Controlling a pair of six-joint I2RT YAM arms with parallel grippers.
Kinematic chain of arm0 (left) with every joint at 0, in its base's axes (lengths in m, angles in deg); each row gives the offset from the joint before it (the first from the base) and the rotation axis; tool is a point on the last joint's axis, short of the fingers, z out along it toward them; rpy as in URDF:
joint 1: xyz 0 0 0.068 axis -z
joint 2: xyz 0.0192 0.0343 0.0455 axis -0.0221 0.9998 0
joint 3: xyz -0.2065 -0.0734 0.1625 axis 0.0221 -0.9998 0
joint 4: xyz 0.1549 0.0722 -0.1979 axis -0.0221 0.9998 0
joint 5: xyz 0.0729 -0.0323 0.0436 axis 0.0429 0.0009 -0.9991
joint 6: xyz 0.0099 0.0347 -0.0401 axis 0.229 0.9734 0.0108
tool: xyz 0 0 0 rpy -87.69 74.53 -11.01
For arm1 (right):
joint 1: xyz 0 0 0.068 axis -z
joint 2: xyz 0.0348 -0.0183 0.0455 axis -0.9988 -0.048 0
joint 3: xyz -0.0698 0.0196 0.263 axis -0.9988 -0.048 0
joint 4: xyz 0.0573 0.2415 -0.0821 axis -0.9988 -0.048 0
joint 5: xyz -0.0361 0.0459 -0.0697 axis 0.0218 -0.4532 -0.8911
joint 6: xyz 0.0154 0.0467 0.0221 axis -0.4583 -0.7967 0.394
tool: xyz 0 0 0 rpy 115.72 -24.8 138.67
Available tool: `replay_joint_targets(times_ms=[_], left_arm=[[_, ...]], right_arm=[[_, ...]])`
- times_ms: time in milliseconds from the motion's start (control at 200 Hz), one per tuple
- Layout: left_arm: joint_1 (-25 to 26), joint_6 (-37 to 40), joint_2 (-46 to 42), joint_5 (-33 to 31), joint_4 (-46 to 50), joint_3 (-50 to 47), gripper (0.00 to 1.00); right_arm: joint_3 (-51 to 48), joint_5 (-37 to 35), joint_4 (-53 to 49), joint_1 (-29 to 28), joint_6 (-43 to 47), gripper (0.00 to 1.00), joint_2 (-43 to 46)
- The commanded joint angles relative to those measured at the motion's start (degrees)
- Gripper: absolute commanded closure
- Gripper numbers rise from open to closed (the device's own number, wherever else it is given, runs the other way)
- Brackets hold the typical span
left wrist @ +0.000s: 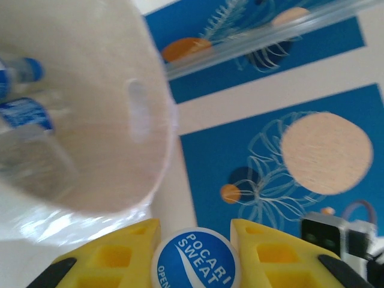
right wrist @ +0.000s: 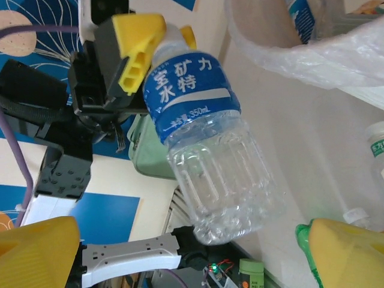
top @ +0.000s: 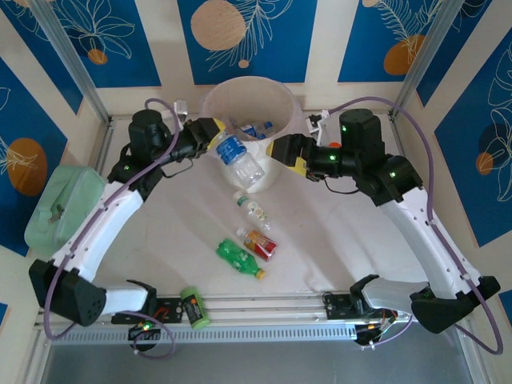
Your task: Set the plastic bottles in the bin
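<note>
My left gripper [top: 216,136] is shut on the neck of a clear plastic bottle [top: 238,158] with a blue label, which hangs tilted just in front of the bin [top: 214,100]. In the left wrist view its blue cap [left wrist: 195,262] sits between my yellow fingers [left wrist: 120,255], with the bin's inside [left wrist: 90,120] and blue-labelled bottles [left wrist: 21,111] in it ahead. My right gripper [top: 276,152] stands open beside the bottle [right wrist: 204,150], touching nothing. On the table lie a small clear bottle [top: 252,206], a red-labelled one [top: 260,242] and a green one [top: 238,258].
A pale green boxy container [top: 60,204] sits at the table's left edge. A short green-and-black cylinder [top: 194,308] lies by the front rail. The bin's thin liner [right wrist: 336,48] drapes over its rim. Metal frame posts stand at the back corners.
</note>
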Motion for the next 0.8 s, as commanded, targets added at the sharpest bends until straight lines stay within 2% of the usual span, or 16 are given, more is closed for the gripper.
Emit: replay_joint_targets(times_ms=[0,285,555,790], left_arm=[[-0.47,-7.47,1.35,8.79,-17.55,0.42,0.89],[-0.47,-16.4,4.48,11.88,-31.79,-1.61,0.91],[-0.47,-15.87,5.44,12.41,-30.93,-1.25,0.91],[-0.43,-15.45,5.73,12.94,-29.92,-1.71,0.91]], right_arm=[[2.76,3.56,1.6,0.15,2.5,0.02,-2.55],[10.82,5.17,1.98,-1.95,5.0,0.01,-9.61],[14.67,4.69,1.44,-5.38,6.89,0.04,-13.1],[15.36,3.05,0.75,-6.13,7.3,0.1,-13.79]])
